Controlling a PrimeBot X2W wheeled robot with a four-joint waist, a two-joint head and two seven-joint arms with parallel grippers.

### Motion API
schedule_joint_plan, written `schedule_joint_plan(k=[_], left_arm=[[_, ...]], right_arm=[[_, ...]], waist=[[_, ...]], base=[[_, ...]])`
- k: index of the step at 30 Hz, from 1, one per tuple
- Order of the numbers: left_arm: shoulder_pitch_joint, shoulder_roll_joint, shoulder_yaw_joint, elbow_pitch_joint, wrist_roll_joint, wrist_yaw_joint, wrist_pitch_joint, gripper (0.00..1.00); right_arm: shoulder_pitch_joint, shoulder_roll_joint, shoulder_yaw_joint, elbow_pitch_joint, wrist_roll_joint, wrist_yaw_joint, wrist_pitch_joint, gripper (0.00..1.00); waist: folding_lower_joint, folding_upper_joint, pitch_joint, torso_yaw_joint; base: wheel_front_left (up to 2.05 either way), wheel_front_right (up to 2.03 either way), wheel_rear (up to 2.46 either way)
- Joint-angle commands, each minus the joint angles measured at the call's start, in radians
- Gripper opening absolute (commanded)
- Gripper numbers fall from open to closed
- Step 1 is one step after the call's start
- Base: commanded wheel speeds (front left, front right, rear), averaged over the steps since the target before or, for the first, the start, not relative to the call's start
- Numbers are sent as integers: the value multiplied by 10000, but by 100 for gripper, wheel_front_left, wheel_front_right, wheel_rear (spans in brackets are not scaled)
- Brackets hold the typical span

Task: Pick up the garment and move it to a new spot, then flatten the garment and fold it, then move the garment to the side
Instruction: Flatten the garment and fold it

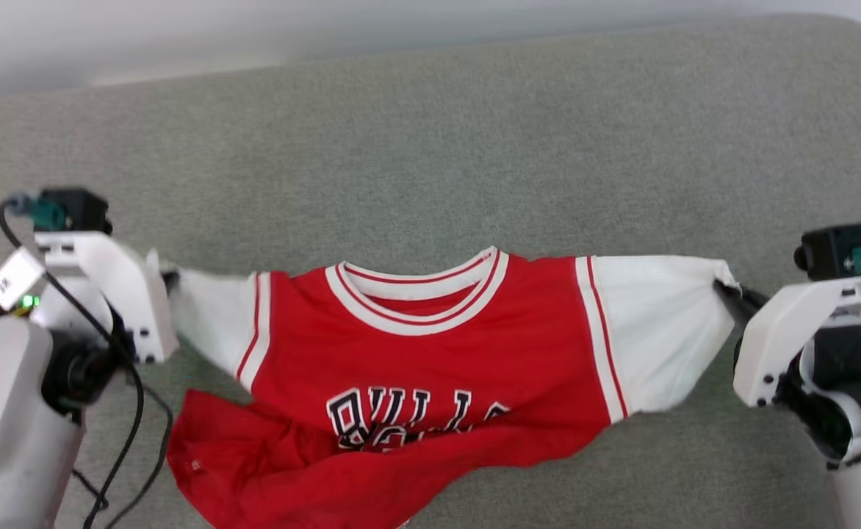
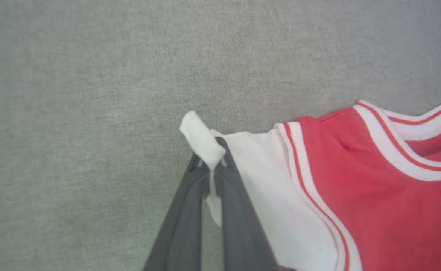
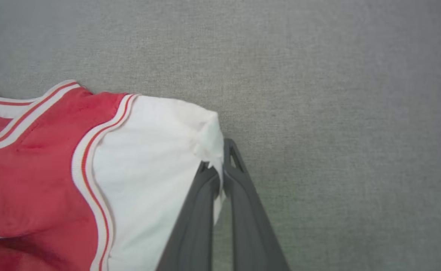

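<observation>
Sleeves of the red, white-sleeved soft T-shirt [image 1: 430, 353] were pinched: left gripper [image 2: 211, 165] and right gripper [image 3: 220, 172] clamped shut on them; hem seemingly crumpled.

The left hand [image 1: 169, 278] is extended inward from its white wrist housing [image 1: 118, 290], with the pale forearm [image 1: 4, 419] bent back behind it. Its two dark fingers [image 2: 183, 226] are pressed together at the tips, and a white sleeve corner of the garment [image 2: 374, 210] is pinched between them. The right hand [image 1: 728, 290] is posed as a mirror of it, and the opposite sleeve's edge is clamped between its closed fingertips [image 3: 209, 177].
</observation>
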Motion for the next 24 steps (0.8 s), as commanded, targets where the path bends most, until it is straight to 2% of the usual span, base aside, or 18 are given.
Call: schedule_joint_plan(k=[1,6,10,17,24], left_arm=[[-389,-131,-24,23,201,104,-298,0],[-1585,-543,-147,439,761,270,-1118,0],[-2652,-997,-92,1095,1195,496,-2208,0],[-4715,-1575,-5,2416,1759,579,-4065,0],[-6926,-1514,163,3519,2237,411,-5680,0]], right_arm=[[-412,-102,-66,235,-135,-5,-205,0],[-1557,-8,-227,1034,-373,-5,-914,0],[-2762,-80,-258,1687,-692,-5,-1598,0],[-5191,-203,-240,2935,-1032,-5,-2847,0],[-7856,-189,-293,4004,-1129,-5,-4101,0]], waist=[[-1,0,-293,154],[-1,0,-684,344],[-1,0,-888,479],[-1,0,-831,608],[-1,0,-185,534]], base=[[0,0,0],[0,0,0],[0,0,0],[0,0,0],[0,0,0]])
